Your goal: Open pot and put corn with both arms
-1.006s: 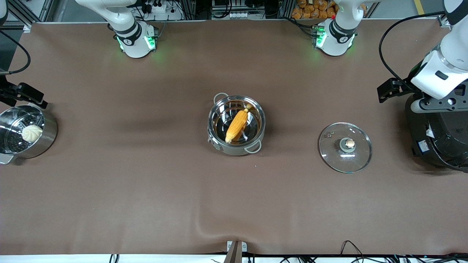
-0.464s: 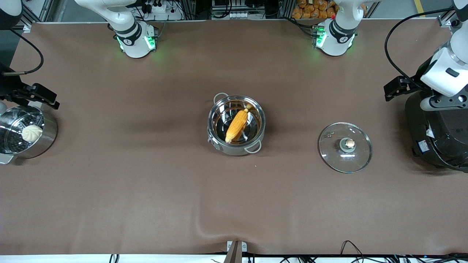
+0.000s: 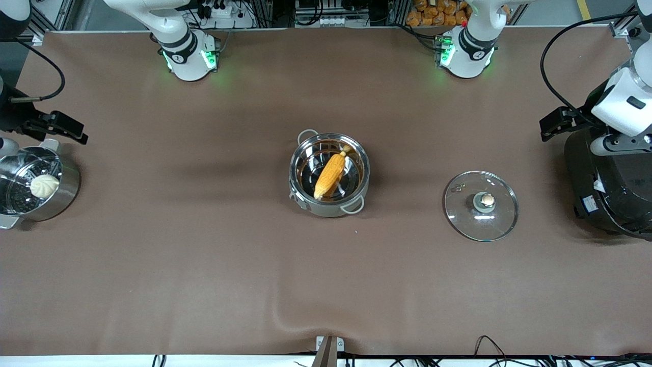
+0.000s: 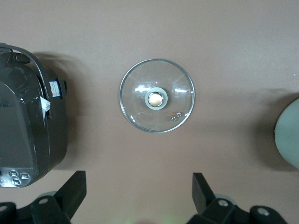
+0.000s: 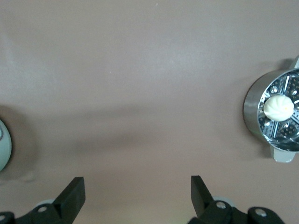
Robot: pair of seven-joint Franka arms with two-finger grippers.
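The steel pot (image 3: pixel 329 175) stands uncovered at the table's middle. The yellow-orange corn (image 3: pixel 330 175) lies slanted inside it. The glass lid (image 3: pixel 481 205) with its tan knob lies flat on the cloth beside the pot, toward the left arm's end; it also shows in the left wrist view (image 4: pixel 157 95). My left gripper (image 4: pixel 139 181) is open and empty, up in the air by the rice cooker. My right gripper (image 5: pixel 138 183) is open and empty, up in the air over bare cloth beside the steamer pot.
A big black rice cooker (image 3: pixel 611 183) stands at the left arm's end, under the left hand (image 3: pixel 619 109). A steel steamer pot (image 3: pixel 35 186) holding a white bun (image 3: pixel 44 185) stands at the right arm's end. The brown cloth (image 3: pixel 204 265) has a wrinkle at the near edge.
Both hands have drifted a little sideways in the front view, at their own ends of the table. The pot, the corn and the lid have not moved.
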